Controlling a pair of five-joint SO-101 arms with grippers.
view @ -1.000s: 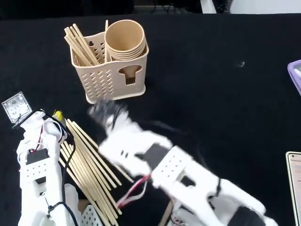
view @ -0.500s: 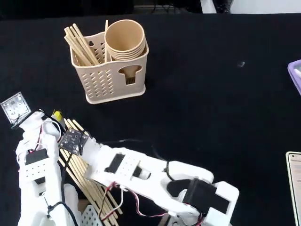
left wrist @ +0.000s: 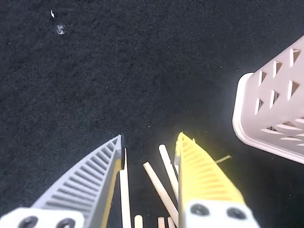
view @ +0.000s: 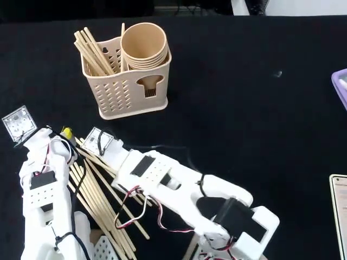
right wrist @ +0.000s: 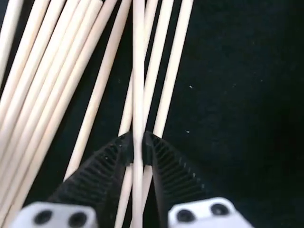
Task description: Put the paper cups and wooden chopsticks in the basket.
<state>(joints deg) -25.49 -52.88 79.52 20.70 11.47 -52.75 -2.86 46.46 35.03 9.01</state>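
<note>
The right fingers [right wrist: 127, 146], black and ridged, are clenched on a single wooden chopstick [right wrist: 138, 71], their tips pressed against it from both sides. The stick runs straight out past the tips and off the frame's edge, so its far end is cut off. Around it lie loose chopsticks [right wrist: 47, 85] on the black table [right wrist: 237, 71], some touching in a tight row, two crossing just under the held one. Whether the held stick is lifted or rests on the others cannot be told.

The left fingers [left wrist: 111, 159], one grey and one yellow, are spread apart and grasp nothing. Between them show several chopstick ends [left wrist: 159, 187], lying on the table; the sticks are cut off by the frame's bottom edge. Off to one side a corner of the beige basket [left wrist: 270, 114] comes into view, cut off by the frame.

From the high view, the right arm [view: 179, 189] stretches from the near edge across the pile on the table, covering its middle, and its fingers are hidden under its own wrist. The left arm [view: 40, 189] stands just beside the pile. Well apart, towards the far side, the basket stands upright. A stack of paper cups [view: 144, 46] fills one compartment, and a bundle of chopsticks [view: 93, 51] leans in the other. At the right edge a purple object [view: 340, 86] is cut off and hard to make out.
</note>
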